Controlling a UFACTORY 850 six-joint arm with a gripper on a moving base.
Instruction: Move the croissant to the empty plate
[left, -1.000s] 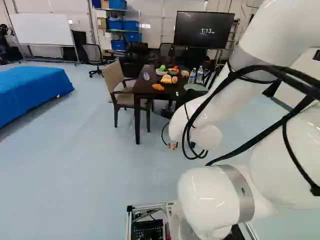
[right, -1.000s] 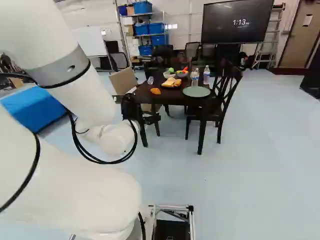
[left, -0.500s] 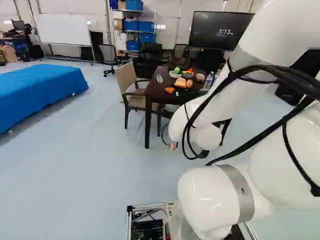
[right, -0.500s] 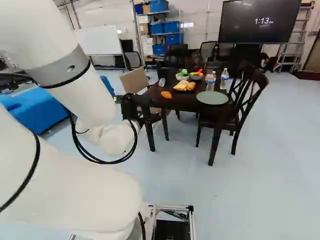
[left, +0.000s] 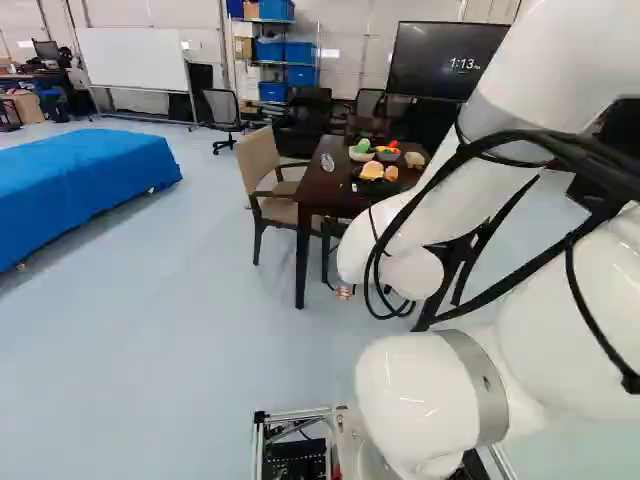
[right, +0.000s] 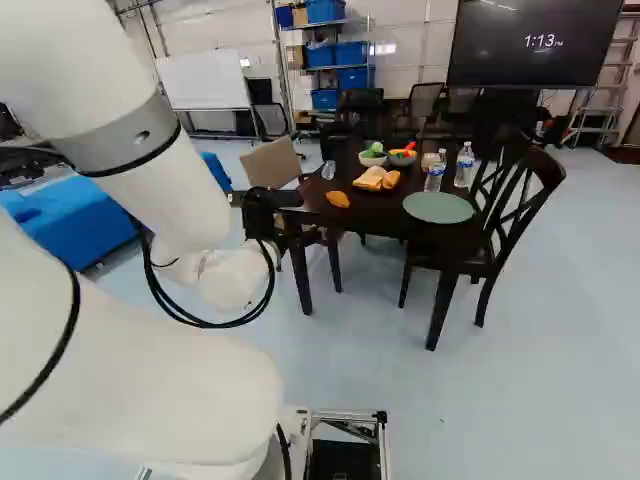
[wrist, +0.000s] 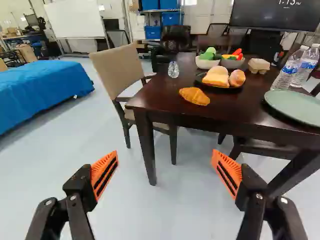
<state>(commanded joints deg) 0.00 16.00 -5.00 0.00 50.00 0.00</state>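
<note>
I hold my black, orange-padded gripper (wrist: 164, 152) wide and empty, presumably to straddle the golden, curved croissant (right: 338, 199) in the right base view's upper middle.

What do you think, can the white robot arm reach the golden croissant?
Probably not yet: the open black gripper looks short of the dark wooden table, though nothing covers the croissant.

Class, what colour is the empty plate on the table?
The empty plate is a pale, greyish green; the wrist view shows it best.
</note>
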